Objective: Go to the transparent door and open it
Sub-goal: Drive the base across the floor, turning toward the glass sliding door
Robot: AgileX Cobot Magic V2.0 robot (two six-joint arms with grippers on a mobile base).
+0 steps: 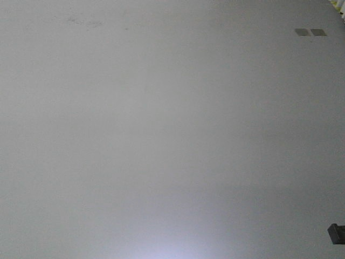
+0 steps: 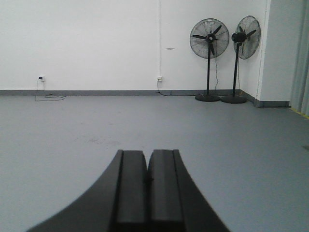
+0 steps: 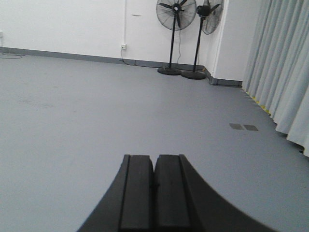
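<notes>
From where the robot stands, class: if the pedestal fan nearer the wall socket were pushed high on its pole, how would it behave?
Probably top-heavy: the pedestal fan carries a wide caged head on a thin pole, so a high push could tip it. Its round base lies flat on the floor, so a low push would likely slide it.

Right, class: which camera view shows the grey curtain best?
The right wrist view: the curtain fills its right side, folds running down to the floor. The left wrist view catches only a sliver at its right edge; the front view shows only a tiny bit in its top right corner.
</notes>
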